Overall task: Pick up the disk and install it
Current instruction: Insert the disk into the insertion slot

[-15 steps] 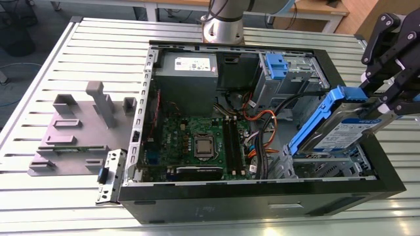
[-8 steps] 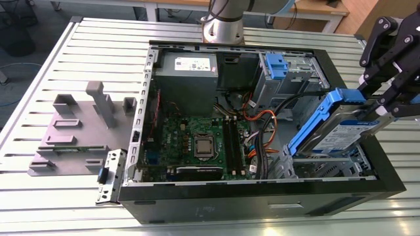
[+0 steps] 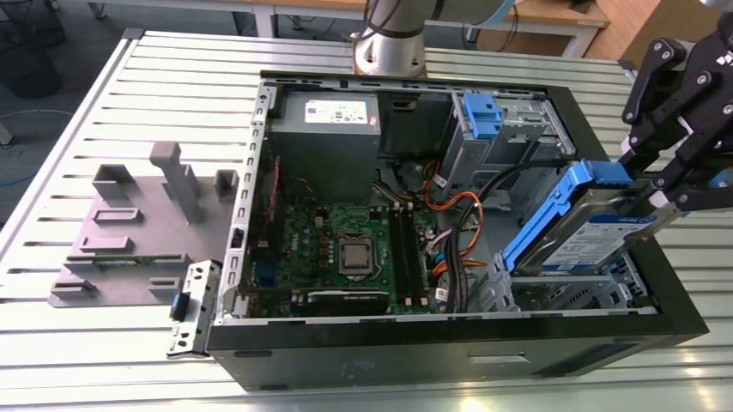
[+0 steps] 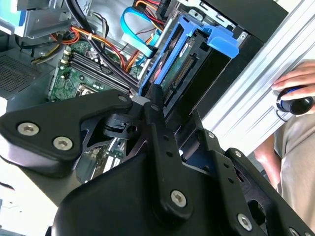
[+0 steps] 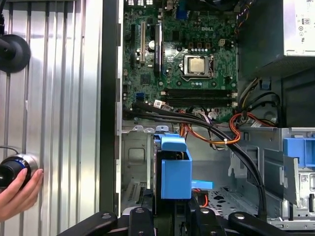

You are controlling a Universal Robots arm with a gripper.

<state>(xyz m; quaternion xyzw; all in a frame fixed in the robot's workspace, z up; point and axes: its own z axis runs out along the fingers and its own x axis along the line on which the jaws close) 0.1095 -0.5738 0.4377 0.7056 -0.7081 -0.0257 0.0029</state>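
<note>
The disk [image 3: 586, 230], a silver drive with a white-and-blue label in a blue carrier frame, hangs tilted above the drive bay [image 3: 564, 292] at the near corner of the open computer case [image 3: 458, 348], on the exterior view's right. My gripper [image 3: 655, 190] is shut on its upper edge. In the second wrist view, black fingers [image 4: 155, 104] clamp the disk [image 4: 184, 46], whose connector end faces the camera. The first wrist view looks down the disk's blue carrier [image 5: 175, 169], just beyond the gripper [image 5: 167, 216], with the bay's metal floor beneath.
Inside the case lie a green motherboard [image 3: 343, 249], a grey power supply [image 3: 326, 120], a second drive cage with a blue latch [image 3: 481, 116] and orange and black cables [image 5: 231, 130]. A grey fixture [image 3: 137, 223] stands on the slatted table. A person's hand [image 5: 17, 189] rests beside the case.
</note>
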